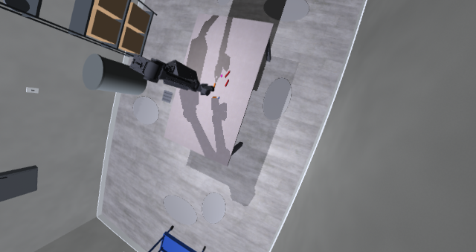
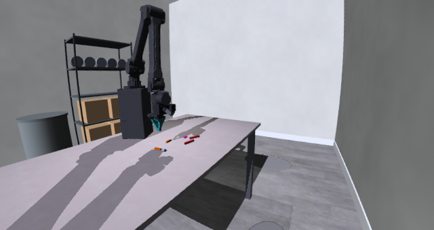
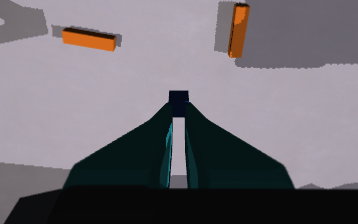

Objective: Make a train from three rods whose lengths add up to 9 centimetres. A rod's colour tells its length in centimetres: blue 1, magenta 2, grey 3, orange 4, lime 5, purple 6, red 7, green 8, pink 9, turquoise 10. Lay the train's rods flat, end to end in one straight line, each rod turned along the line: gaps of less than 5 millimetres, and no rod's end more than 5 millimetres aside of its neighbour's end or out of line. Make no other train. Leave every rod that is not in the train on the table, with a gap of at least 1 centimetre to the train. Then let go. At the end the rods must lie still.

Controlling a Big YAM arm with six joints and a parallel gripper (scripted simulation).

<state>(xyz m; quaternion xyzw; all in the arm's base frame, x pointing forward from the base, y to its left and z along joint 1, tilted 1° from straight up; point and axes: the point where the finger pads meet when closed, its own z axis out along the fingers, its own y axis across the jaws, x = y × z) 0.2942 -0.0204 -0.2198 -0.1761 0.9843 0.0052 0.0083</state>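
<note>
My gripper (image 1: 213, 89) (image 2: 159, 129) (image 3: 178, 112) hangs above the table, shut on a small dark blue rod (image 3: 179, 96) between its fingertips. Another blue rod (image 1: 219, 97) (image 2: 165, 150) lies by the end of one orange rod (image 1: 214, 97) (image 2: 157, 149), with a small gap. A second orange rod (image 1: 214, 85) (image 2: 168, 141) lies nearer my gripper. The wrist view shows two orange rods, one at left (image 3: 89, 40) and one at right (image 3: 239, 31), turned differently. Two red rods (image 1: 227, 73) (image 1: 227, 82) (image 2: 194, 137) (image 2: 189, 142) lie apart. A magenta rod (image 1: 222, 76) (image 2: 185, 137) lies near them.
The table (image 1: 178, 122) (image 2: 112, 179) carries broad arm shadows. The arm's dark pedestal (image 2: 132, 115) stands at the table's back edge. A grey drum (image 1: 123, 77) (image 2: 44, 131) and a shelf rack (image 2: 98, 96) stand beyond it.
</note>
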